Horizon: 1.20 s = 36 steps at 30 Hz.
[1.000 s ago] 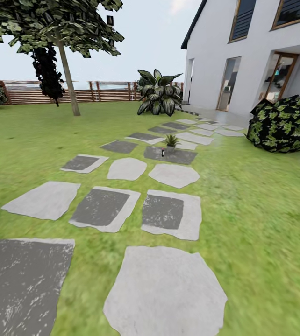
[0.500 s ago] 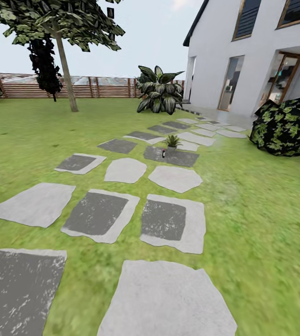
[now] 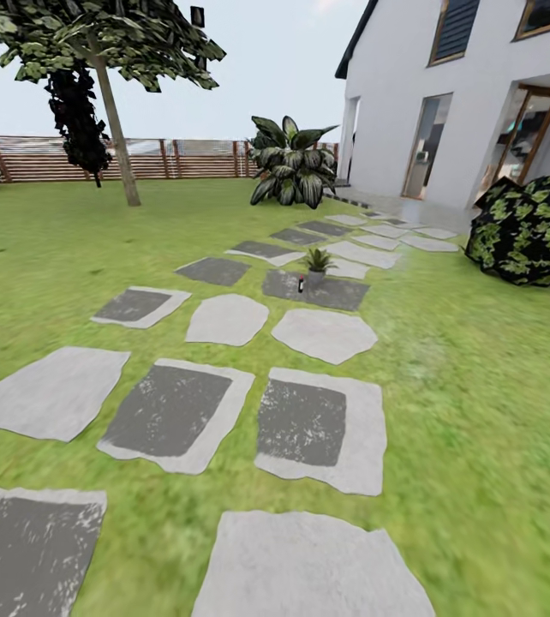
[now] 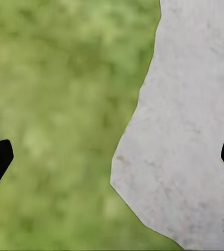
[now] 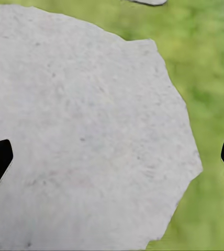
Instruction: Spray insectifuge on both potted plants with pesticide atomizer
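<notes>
Pesticide atomizer (image 3: 301, 284) (label unreadable) stands beside potted plant (image 3: 316, 261) on stone (image 3: 335, 294)

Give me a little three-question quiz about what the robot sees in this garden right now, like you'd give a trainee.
1. True or false: the pesticide atomizer stands on a dark stepping stone, beside a potted plant.
2. What lies under the left gripper?
A. only grass
B. the edge of a pale stone next to grass
C. the wooden fence
3. Fill in: the right gripper hangs with its fingertips wide apart, so it is ____.

Key:
1. True. The atomizer is small and far ahead, just to the left of the plant as the head view shows it.
2. B.
3. Open, holding nothing.
</notes>
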Tool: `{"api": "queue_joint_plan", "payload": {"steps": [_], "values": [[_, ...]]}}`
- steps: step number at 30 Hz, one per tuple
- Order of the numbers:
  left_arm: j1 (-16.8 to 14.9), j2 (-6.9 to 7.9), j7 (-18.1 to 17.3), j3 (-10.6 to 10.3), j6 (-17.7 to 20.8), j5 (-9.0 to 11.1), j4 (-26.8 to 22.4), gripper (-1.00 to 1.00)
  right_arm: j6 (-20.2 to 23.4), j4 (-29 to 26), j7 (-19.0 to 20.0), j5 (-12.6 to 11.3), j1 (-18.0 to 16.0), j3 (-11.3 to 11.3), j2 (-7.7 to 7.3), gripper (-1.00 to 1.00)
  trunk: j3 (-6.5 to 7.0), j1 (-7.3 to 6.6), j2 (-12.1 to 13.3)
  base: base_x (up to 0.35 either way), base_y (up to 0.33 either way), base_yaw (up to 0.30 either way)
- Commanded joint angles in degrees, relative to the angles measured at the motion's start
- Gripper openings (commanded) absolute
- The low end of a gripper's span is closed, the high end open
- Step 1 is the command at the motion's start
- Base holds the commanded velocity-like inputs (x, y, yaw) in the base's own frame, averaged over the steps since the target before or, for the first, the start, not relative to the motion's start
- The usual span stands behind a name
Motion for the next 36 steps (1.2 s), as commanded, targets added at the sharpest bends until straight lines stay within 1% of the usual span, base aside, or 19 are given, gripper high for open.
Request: {"api": "queue_joint_plan", "payload": {"steps": [1, 36], "values": [[-0.03, -0.01, -0.02, 0.19, -0.19, -0.10, 0.05, 1.00, -0.16, 0.05, -0.01, 0.28, -0.01, 0.01, -0.02, 1.00, -0.05, 0.03, -0.02, 0.337, 0.000, 0.000], [-0.03, -0.08, -0.02, 0.11, -0.19, -0.10, 0.05, 1.00, -0.16, 0.06, 0.17, 0.28, -0.02, 0.09, -0.02, 1.00, -0.05, 0.03, -0.02, 0.337, 0.000, 0.000]]}}
